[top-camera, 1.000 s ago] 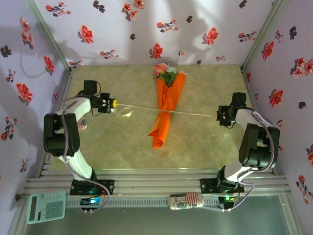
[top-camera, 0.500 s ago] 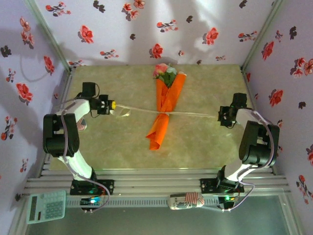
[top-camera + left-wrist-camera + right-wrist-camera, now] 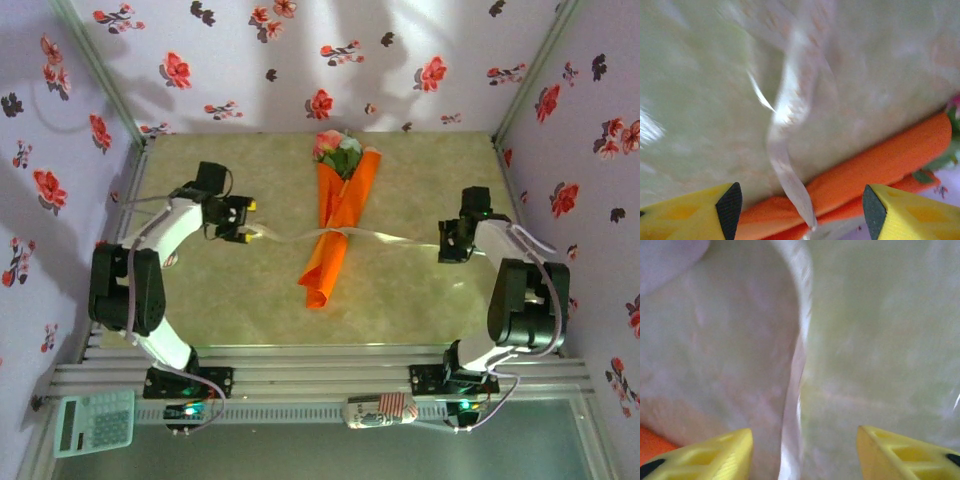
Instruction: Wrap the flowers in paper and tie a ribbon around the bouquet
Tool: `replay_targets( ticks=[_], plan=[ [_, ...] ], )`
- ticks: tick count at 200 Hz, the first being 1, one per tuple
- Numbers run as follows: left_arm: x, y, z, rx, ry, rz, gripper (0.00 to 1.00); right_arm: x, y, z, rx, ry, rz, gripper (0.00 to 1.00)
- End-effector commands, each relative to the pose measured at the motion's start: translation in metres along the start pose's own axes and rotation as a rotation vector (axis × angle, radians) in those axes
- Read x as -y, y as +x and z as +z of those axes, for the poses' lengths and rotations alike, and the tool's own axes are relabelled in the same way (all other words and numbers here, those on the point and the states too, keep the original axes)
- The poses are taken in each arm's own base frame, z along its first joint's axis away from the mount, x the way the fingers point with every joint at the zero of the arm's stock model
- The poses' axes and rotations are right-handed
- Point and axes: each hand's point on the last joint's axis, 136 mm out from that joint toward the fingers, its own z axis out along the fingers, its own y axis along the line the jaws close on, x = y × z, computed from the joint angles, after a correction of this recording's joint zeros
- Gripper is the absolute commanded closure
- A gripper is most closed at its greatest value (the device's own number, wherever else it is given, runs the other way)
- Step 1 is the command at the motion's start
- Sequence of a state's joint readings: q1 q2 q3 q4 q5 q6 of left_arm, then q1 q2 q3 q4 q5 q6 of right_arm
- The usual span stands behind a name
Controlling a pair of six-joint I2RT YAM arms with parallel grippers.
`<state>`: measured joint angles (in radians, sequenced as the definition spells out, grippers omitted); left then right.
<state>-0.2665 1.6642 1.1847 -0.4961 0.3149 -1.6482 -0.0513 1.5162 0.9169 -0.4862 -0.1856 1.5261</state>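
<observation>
Top external view showed the bouquet [image 3: 338, 225] on the bench [image 3: 400, 290], the ribbon [image 3: 385, 237] crossing its waist. Left claw [image 3: 247, 221] and right claw [image 3: 444, 241], either side of the bouquet, stood open, holding nothing; the slack ribbon could loosen and the paper [image 3: 325, 272] unroll.

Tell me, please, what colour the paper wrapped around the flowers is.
The paper is bright orange, which shows best in the top external view.

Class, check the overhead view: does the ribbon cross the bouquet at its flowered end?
No, the ribbon crosses the bouquet about midway along its orange cone.
</observation>
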Motion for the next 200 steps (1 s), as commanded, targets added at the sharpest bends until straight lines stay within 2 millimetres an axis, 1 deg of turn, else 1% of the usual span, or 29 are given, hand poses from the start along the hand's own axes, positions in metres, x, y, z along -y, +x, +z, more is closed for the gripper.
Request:
replay_targets(
  ticks=[1, 11, 15, 21, 31, 39, 48, 54, 66, 84, 97, 109, 112, 117, 126, 139, 145, 157, 177, 184, 200],
  plan=[
    [-0.003, 0.048, 0.041, -0.128, -0.014, -0.074, 0.32, -0.011, 0.050, 0.007, -0.102, -0.045, 0.003, 0.38],
    [-0.004, 0.063, 0.058, -0.151, -0.016, -0.090, 0.32, -0.018, 0.081, 0.017, -0.176, -0.073, 0.017, 0.37],
    [-0.002, 0.071, 0.061, -0.163, -0.011, -0.088, 0.32, -0.021, 0.092, 0.021, -0.200, -0.085, 0.021, 0.37],
    [-0.002, 0.076, 0.069, -0.172, -0.019, -0.095, 0.32, -0.026, 0.107, 0.025, -0.228, -0.101, 0.030, 0.36],
    [-0.001, 0.081, 0.080, -0.178, -0.026, -0.108, 0.32, -0.029, 0.126, 0.031, -0.258, -0.106, 0.045, 0.35],
    [-0.002, 0.082, 0.088, -0.170, -0.032, -0.125, 0.31, -0.031, 0.137, 0.037, -0.276, -0.113, 0.058, 0.35],
    [0.003, 0.082, 0.094, -0.169, -0.013, -0.135, 0.32, -0.034, 0.148, 0.043, -0.298, -0.122, 0.072, 0.34],
    [0.006, 0.083, 0.097, -0.172, -0.014, -0.131, 0.31, -0.035, 0.153, 0.048, -0.312, -0.124, 0.082, 0.34],
    [0.004, 0.082, 0.104, -0.163, -0.043, -0.122, 0.31, -0.035, 0.161, 0.056, -0.325, -0.121, 0.096, 0.34],
    [-0.008, 0.076, 0.115, -0.148, -0.077, -0.134, 0.33, -0.039, 0.165, 0.064, -0.321, -0.125, 0.102, 0.34],
    [-0.014, 0.072, 0.123, -0.142, -0.085, -0.151, 0.39, -0.039, 0.170, 0.072, -0.333, -0.113, 0.111, 0.34],
    [-0.015, 0.069, 0.129, -0.131, -0.076, -0.157, 0.45, -0.038, 0.173, 0.081, -0.341, -0.108, 0.129, 0.38],
    [-0.014, 0.069, 0.130, -0.131, -0.073, -0.155, 0.48, -0.038, 0.174, 0.082, -0.340, -0.109, 0.132, 0.40],
    [-0.014, 0.068, 0.131, -0.129, -0.070, -0.156, 0.52, -0.039, 0.175, 0.085, -0.339, -0.112, 0.135, 0.44],
    [-0.011, 0.065, 0.134, -0.126, -0.055, -0.154, 0.64, -0.041, 0.176, 0.090, -0.341, -0.123, 0.140, 0.56],
    [-0.007, 0.063, 0.134, -0.122, -0.032, -0.153, 0.90, -0.044, 0.177, 0.095, -0.346, -0.138, 0.148, 0.80],
    [-0.004, 0.061, 0.133, -0.119, -0.014, -0.149, 1.00, -0.046, 0.174, 0.094, -0.332, -0.153, 0.151, 0.88],
    [0.003, 0.055, 0.128, -0.110, 0.018, -0.137, 1.00, -0.048, 0.166, 0.088, -0.292, -0.183, 0.139, 1.00],
    [0.018, 0.046, 0.116, -0.103, 0.089, -0.109, 1.00, -0.056, 0.153, 0.073, -0.240, -0.218, 0.076, 1.00],
    [0.025, 0.043, 0.109, -0.100, 0.115, -0.095, 1.00, -0.056, 0.147, 0.068, -0.213, -0.221, 0.049, 1.00],
    [0.033, 0.036, 0.097, -0.090, 0.153, -0.067, 1.00, -0.054, 0.134, 0.058, -0.160, -0.230, 0.021, 1.00]
  ],
)
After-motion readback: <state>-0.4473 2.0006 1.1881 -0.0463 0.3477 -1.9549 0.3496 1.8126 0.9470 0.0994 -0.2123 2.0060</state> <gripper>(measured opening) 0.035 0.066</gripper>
